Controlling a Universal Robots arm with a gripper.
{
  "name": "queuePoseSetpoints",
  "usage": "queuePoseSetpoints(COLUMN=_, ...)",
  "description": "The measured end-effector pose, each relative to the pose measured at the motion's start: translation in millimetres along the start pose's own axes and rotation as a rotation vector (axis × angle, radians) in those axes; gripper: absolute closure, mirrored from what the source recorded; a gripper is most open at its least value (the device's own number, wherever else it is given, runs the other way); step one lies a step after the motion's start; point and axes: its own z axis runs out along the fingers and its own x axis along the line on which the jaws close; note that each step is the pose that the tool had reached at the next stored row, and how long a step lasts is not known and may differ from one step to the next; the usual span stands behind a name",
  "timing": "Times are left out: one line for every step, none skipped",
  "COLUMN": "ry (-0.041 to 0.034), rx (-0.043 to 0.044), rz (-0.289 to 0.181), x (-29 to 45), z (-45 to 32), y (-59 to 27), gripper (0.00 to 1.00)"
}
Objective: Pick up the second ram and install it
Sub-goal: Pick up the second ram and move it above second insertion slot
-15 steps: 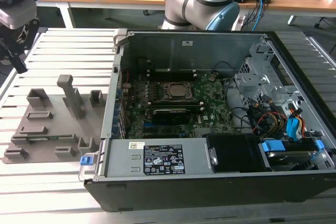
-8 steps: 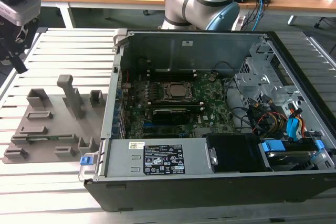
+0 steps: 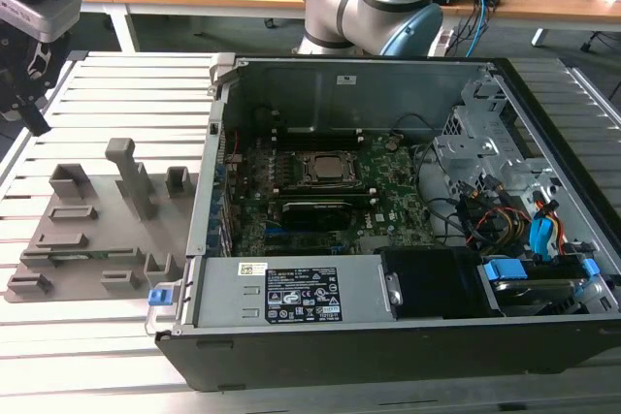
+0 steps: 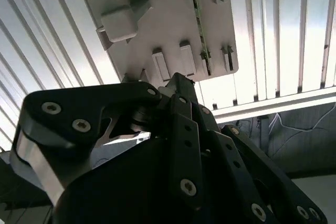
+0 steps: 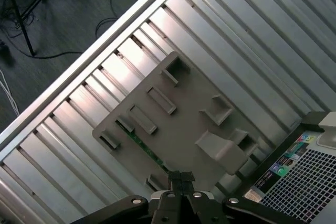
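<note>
The second ram (image 5: 144, 147) is a thin green stick standing on edge in a slot of the grey holder tray (image 5: 184, 114). In the second wrist view the ram (image 4: 199, 31) runs along the tray (image 4: 157, 19) beyond my fingertips. In the exterior view it is a green strip (image 3: 76, 257) near the tray's front edge (image 3: 58, 283). My gripper (image 5: 181, 178) hangs well above the tray, apart from the ram, with its fingers shut and nothing between them. It also appears at the exterior view's far left (image 3: 33, 119).
An open computer case (image 3: 388, 336) lies at the exterior view's right of the tray, with the green motherboard (image 3: 388, 191), processor socket (image 3: 328, 170), cables and a grey power supply (image 3: 310, 293) inside. The ribbed metal table (image 3: 116, 94) surrounds the tray. The arm's base (image 3: 374, 2) stands behind the case.
</note>
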Motion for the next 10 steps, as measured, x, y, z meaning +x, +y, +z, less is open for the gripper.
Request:
queuePoseSetpoints(ry=0.0004, rx=-0.0003, rz=-0.012, x=0.0, z=0.0, y=0.0, gripper=0.89)
queuePoseSetpoints(ry=0.0008, rx=-0.0006, rz=-0.026, x=0.0, z=0.0, y=0.0, gripper=0.89)
queuePoseSetpoints(ry=0.0012, rx=-0.0008, rz=-0.039, x=0.0, z=0.0, y=0.0, gripper=0.89)
queuePoseSetpoints(ry=0.0016, rx=-0.0012, rz=-0.053, x=0.0, z=0.0, y=0.0, gripper=0.89)
queuePoseSetpoints(ry=0.0020, rx=-0.0015, rz=-0.065, x=0.0, z=0.0, y=0.0, gripper=0.89)
queuePoseSetpoints(ry=0.0026, rx=-0.0019, rz=-0.082, x=0.0, z=0.0, y=0.0, gripper=0.89)
queuePoseSetpoints(ry=0.0033, rx=-0.0024, rz=-0.106, x=0.0, z=0.0, y=0.0, gripper=0.89)
queuePoseSetpoints(ry=0.0038, rx=-0.0028, rz=-0.121, x=0.0, z=0.0, y=0.0, gripper=0.89)
queuePoseSetpoints(ry=0.0045, rx=-0.0033, rz=-0.144, x=0.0, z=0.0, y=0.0, gripper=0.89)
queuePoseSetpoints(ry=0.0048, rx=-0.0035, rz=-0.154, x=0.0, z=0.0, y=0.0, gripper=0.89)
